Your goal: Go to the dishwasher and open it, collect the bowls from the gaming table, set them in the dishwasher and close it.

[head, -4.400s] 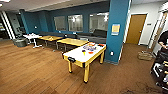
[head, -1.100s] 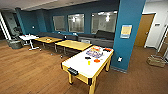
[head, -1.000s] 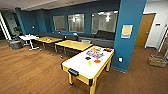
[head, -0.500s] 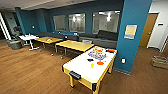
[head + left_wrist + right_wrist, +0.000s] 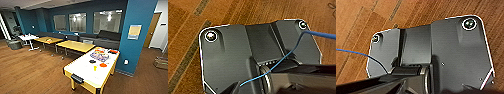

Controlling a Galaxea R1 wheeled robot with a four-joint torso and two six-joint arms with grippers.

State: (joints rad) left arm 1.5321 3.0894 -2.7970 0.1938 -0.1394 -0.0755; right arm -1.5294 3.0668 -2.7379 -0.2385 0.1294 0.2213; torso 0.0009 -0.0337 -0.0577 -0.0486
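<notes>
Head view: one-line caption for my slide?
Gaming table ahead on wood floor, black bowl and orange bowl on its white top.

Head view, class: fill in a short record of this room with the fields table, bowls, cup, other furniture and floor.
table: white-topped gaming table, yellow edge, nearest the camera
bowls: black bowl and orange bowl, apart, both on the table
cup: yellow cup standing between them, nearer the camera
other furniture: yellow-topped tables, dark sofa by the blue wall
floor: wood
</notes>
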